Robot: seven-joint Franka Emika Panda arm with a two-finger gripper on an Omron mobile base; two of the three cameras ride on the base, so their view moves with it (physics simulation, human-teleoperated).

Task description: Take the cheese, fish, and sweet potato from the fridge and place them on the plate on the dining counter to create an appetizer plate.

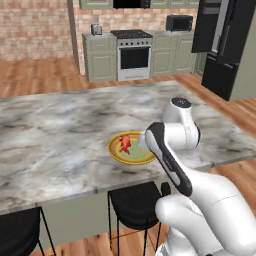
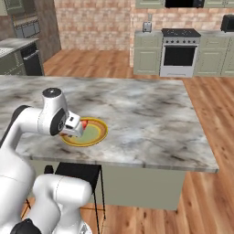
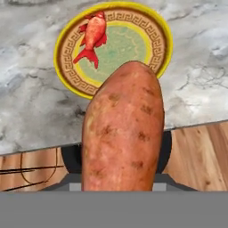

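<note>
The gripper (image 2: 78,129) pinches the sweet potato (image 3: 122,129) above the near edge of the counter (image 1: 60,125), by the plate (image 3: 161,33); the fish (image 3: 92,35) already lies there; released this early, the potato could roll off the edge or strike the fish.

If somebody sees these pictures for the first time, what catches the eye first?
The big sweet potato in the hand view, held in the gripper just above the near edge of the dining counter. Behind it, the red fish lies on the yellow-rimmed plate. No cheese is on the plate.
</note>
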